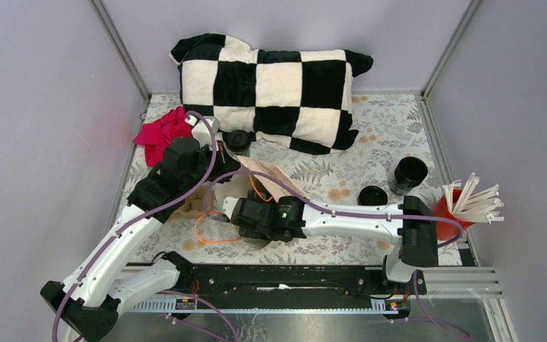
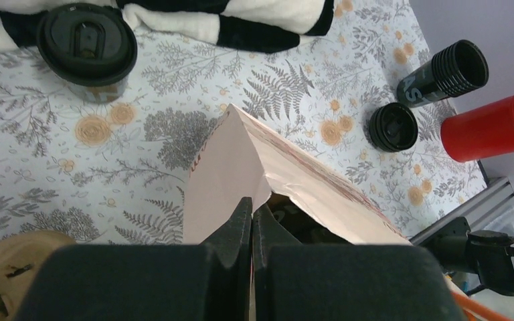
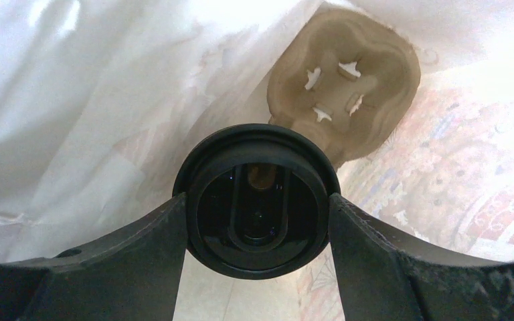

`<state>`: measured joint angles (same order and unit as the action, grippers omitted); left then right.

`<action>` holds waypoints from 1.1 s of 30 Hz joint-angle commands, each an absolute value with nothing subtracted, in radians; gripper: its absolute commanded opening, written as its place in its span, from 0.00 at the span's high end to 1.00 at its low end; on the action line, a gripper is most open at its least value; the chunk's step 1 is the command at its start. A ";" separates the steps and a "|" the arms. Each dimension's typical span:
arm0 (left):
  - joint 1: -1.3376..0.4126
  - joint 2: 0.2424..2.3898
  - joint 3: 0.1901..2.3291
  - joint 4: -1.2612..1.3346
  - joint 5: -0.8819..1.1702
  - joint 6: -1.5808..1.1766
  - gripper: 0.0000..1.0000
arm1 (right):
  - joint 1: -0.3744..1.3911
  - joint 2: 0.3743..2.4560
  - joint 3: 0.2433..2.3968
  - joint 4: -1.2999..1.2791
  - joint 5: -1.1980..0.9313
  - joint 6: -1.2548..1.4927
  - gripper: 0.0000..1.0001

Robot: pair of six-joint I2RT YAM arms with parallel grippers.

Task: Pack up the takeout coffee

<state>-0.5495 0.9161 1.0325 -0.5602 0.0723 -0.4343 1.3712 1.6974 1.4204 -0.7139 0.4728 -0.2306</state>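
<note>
Right end effector grips 1 lidded black cup across its lid, inside the paper bag. Deeper in, the pulp carrier lies to the upper right, beyond the cup. Left end effector is closed, pinching the bag's edge. Cup 2 stands beside the pillow.

Noted: bag — thin creased paper, matt; carrier rough moulded pulp; cup lid smooth black plastic, faintly glossy.
</note>
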 commanded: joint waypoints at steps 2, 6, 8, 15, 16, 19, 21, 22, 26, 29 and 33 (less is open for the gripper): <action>-0.552 0.873 1.061 -0.501 0.026 -0.417 1.00 | 1.331 1.622 1.487 -0.721 0.532 -0.254 0.49; -0.552 0.811 0.993 -0.513 -0.043 -0.457 1.00 | 1.330 1.637 1.524 -0.742 0.508 -0.239 0.49; -0.552 0.785 0.967 -0.523 -0.104 -0.466 1.00 | 1.325 1.670 1.577 -0.785 0.468 -0.206 0.49; -0.552 0.745 0.912 -0.549 -0.169 -0.481 1.00 | 1.309 1.711 1.654 -0.803 0.372 -0.123 0.49; -0.552 0.739 0.906 -0.550 -0.165 -0.479 1.00 | 1.308 1.707 1.633 -0.779 0.382 -0.140 0.50; -0.552 0.724 0.903 -0.574 -0.167 -0.477 1.00 | 1.305 1.715 1.582 -0.733 0.470 -0.208 0.51; -0.552 0.704 0.890 -0.581 -0.164 -0.477 1.00 | 1.295 1.728 1.573 -0.704 0.524 -0.242 0.51; -0.552 0.696 0.877 -0.582 -0.158 -0.478 1.00 | 1.287 1.731 1.572 -0.687 0.539 -0.257 0.51; -0.552 0.674 0.854 -0.608 -0.127 -0.494 1.00 | 1.261 1.725 1.558 -0.597 0.550 -0.281 0.51; -0.552 0.657 0.843 -0.626 -0.127 -0.500 1.00 | 1.240 1.717 1.530 -0.549 0.539 -0.280 0.51; -0.552 0.651 0.840 -0.640 -0.116 -0.495 1.00 | 1.219 1.719 1.497 -0.547 0.547 -0.275 0.51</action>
<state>-0.5491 0.6609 0.8547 -0.6018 -0.1425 -0.4973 1.2510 1.7367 1.5215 -0.6243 0.4965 -0.2760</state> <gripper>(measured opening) 0.005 0.763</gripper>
